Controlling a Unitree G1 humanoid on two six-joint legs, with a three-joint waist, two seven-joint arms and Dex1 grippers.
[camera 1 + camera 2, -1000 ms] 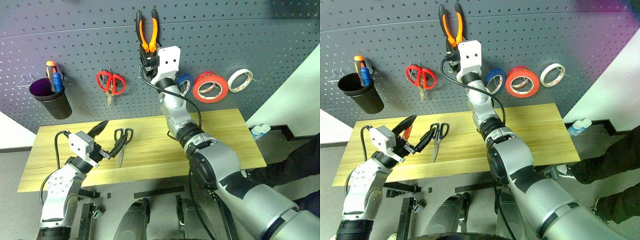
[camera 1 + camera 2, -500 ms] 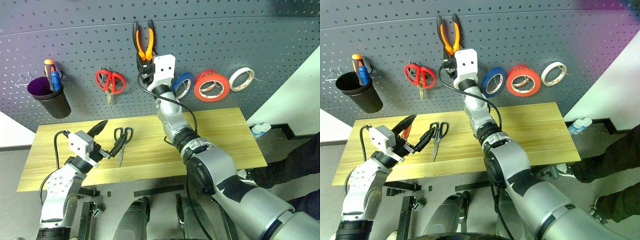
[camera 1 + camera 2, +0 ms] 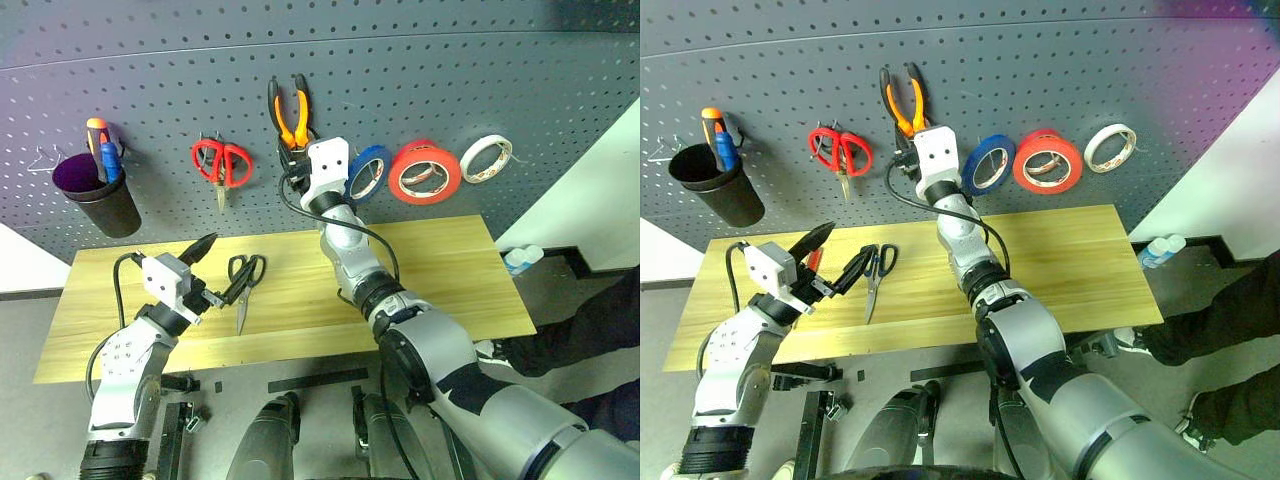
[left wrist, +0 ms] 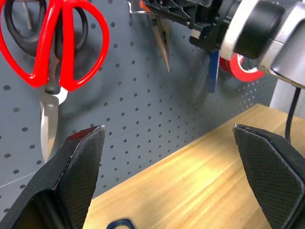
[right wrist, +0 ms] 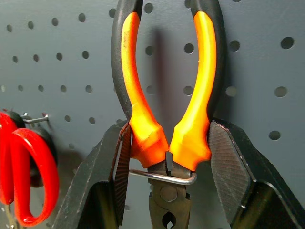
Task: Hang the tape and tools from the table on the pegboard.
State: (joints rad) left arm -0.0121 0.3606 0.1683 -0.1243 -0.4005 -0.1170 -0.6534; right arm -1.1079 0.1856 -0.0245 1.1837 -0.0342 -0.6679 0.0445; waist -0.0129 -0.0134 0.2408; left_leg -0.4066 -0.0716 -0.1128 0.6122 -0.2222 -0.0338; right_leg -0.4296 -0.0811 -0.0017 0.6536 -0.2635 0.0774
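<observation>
pliers (image 5: 167, 114): I have them up against the pegboard (image 3: 450, 90), handles up and nose down. A wire hook (image 5: 164, 177) runs across just under the handle ends, at the pivot, so the flared handles can sit on it and carry the weight.
right gripper (image 5: 167, 157): my two fingers flank the lower handle ends. The left pad looks to be touching its handle and the right one lies close alongside. I judge I am loosening here, but I cannot tell whether the grip is off.
left gripper (image 3: 212, 268): its fingers are spread wide with nothing between them. I hold it well above the table (image 3: 450, 270), just beside the dark scissors (image 3: 242, 285), so it is ready for the next pick.
dark scissors: they lie flat on the table with the blades toward me, not yet hung.
screwdriver (image 3: 813, 262): a bit of red handle shows behind my left gripper. It seems to lie on the table, but most of it is hidden.
tape (image 3: 424, 172): it is already on the pegboard, between a blue roll (image 3: 367, 170) and a white roll (image 3: 481, 158).
red scissors (image 3: 221, 165): they hang on a hook beside the pliers and are not mine to move.
next: let the pliers settle on the hook and back straight out, because a sideways drag could lift them off.
</observation>
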